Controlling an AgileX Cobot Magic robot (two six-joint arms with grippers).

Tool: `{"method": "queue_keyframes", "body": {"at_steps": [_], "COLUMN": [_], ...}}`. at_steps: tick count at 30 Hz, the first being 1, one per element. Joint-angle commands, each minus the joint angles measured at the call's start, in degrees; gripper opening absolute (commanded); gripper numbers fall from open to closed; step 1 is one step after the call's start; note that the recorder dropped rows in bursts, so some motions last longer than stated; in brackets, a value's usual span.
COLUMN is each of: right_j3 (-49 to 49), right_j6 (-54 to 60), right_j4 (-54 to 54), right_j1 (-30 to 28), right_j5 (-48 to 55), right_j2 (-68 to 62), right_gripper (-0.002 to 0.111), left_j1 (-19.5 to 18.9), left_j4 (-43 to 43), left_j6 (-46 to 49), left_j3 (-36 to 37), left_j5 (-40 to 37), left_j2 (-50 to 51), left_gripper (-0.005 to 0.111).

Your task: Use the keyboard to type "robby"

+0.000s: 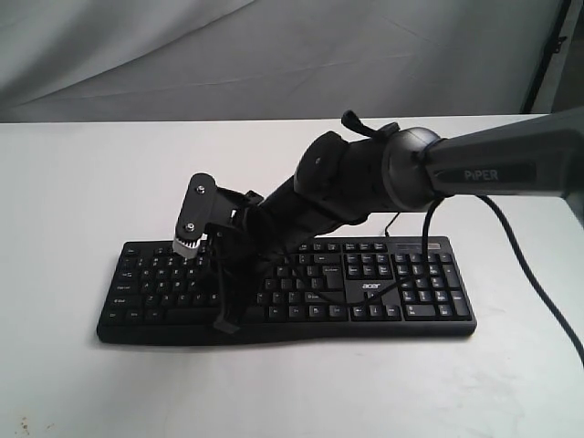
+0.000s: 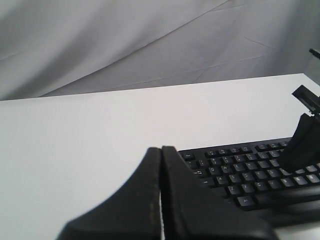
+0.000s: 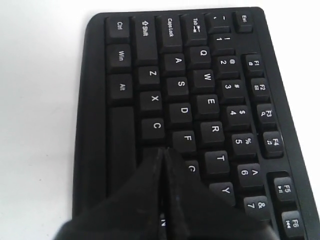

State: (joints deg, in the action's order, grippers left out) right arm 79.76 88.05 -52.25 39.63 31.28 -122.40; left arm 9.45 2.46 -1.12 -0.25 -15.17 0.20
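Observation:
The black keyboard (image 1: pixel 415 294) with white legends and an acer logo lies across the white table. My right arm reaches over it from the right, and its gripper (image 1: pixel 226 324) points down at the left half of the keys, near the front edge. In the right wrist view the right gripper (image 3: pixel 162 150) is shut and empty. Its tip sits just past the C key (image 3: pixel 156 126), in the bottom letter row beside the space bar, and it hides the V and B keys. My left gripper (image 2: pixel 161 148) is shut and empty, held over bare table beside the keyboard (image 2: pixel 240 172).
The white table (image 1: pixel 82 173) extends on all sides of the keyboard, with a grey cloth backdrop (image 1: pixel 182 55) behind it. A black cable (image 1: pixel 534 287) trails from the right arm across the table at the right.

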Motion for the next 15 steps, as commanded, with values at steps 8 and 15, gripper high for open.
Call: {"method": "queue_keyframes", "body": {"at_steps": [8,15], "right_j3": [0.1,0.1], "right_j6": [-0.1,0.1], "right_j4": [-1.2,-1.2], "right_j1": [-0.1,-0.1], "right_j5": [-1.2,-2.0], "right_j2": [-0.5,-3.6], "right_gripper": [0.000,0.000], "left_j1": [0.4,0.4], "left_j4": [0.3,0.3], "left_j6": [-0.2,-0.2], "left_j3": [0.2,0.2], "left_j5": [0.3,0.3], "left_j2": [-0.2,-0.2], "left_gripper": [0.000,0.000]}}
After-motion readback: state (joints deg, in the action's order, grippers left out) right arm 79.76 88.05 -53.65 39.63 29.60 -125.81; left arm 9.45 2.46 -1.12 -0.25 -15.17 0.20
